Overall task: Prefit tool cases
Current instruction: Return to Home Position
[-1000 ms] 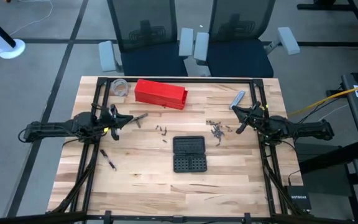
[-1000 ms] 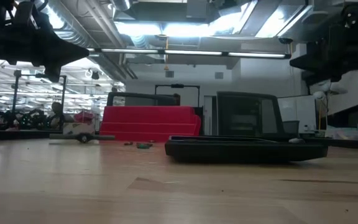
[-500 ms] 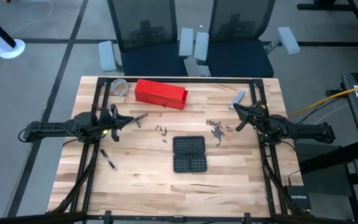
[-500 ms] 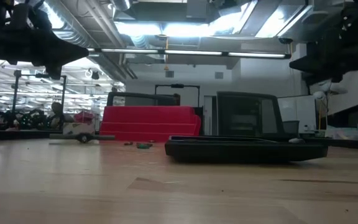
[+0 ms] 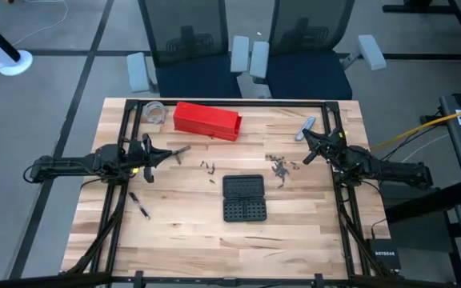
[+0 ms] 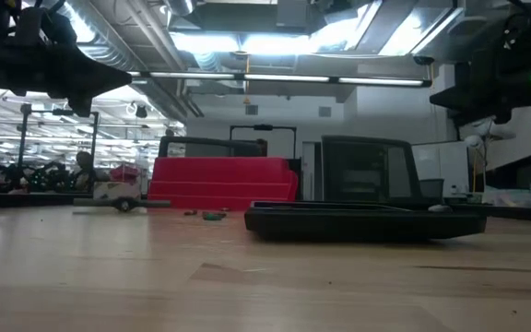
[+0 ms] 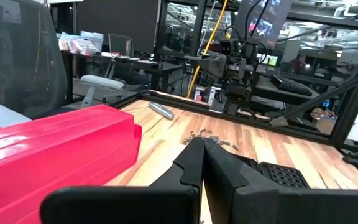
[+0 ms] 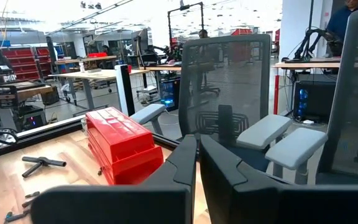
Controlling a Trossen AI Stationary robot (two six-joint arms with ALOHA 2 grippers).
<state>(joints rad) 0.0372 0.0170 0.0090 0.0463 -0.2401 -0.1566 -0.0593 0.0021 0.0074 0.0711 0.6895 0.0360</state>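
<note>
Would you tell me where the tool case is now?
In the high view, the tool case lies open at mid-table, scattered bits beyond it to the right.

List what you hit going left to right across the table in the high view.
left gripper → scattered loose bits → black tool case, lying open → denser pile of bits → right gripper. The red box and clear container overlap these sideways, so they are left out.

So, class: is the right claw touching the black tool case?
Apart. The high view shows open table between the right claw and the tool case.
</note>
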